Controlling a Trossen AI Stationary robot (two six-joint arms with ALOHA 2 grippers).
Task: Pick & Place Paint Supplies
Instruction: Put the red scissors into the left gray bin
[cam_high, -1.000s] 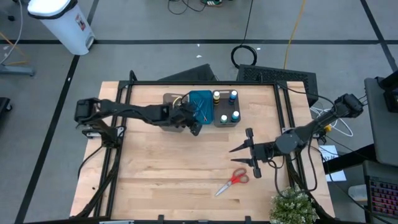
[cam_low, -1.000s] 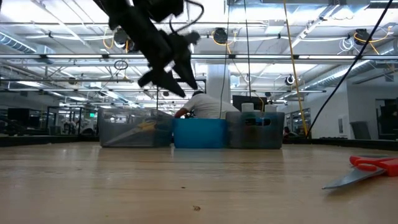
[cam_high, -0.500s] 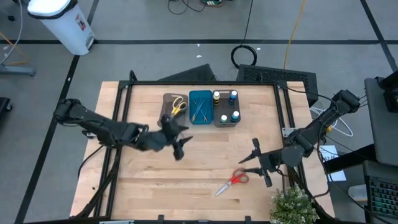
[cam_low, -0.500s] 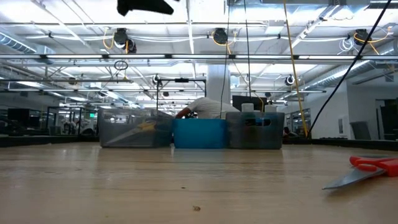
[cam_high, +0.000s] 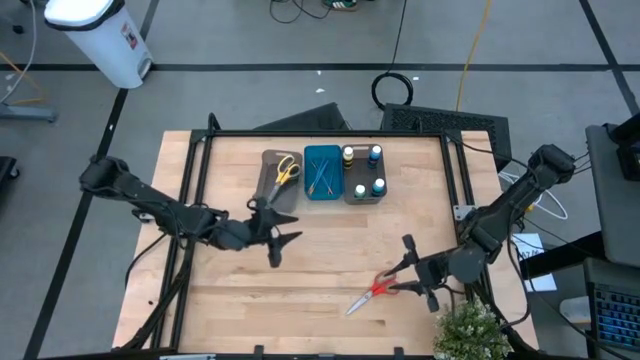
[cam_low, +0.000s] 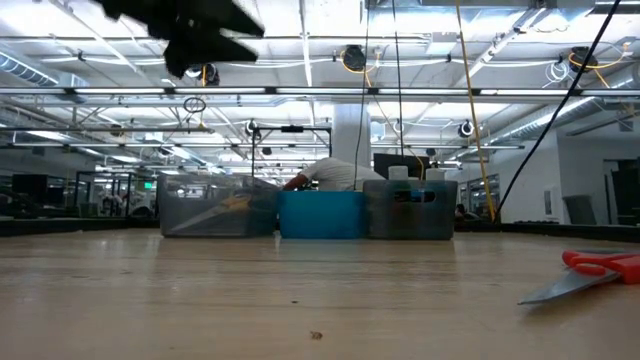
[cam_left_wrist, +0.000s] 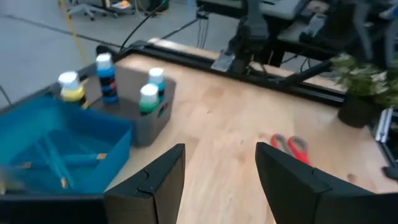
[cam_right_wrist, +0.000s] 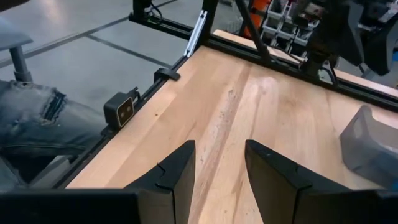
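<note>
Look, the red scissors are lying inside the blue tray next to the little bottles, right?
Not quite. The red scissors lie on the bare wooden table, near the right hand, far from the blue tray and the bottles. The high view shows it.

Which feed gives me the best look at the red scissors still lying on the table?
The high view: the red scissors show whole, lying flat on the wood beside the right gripper. The low view catches only a handle and blade at its edge. The left wrist view shows just the red handles, far off. The right wrist view misses them.
</note>
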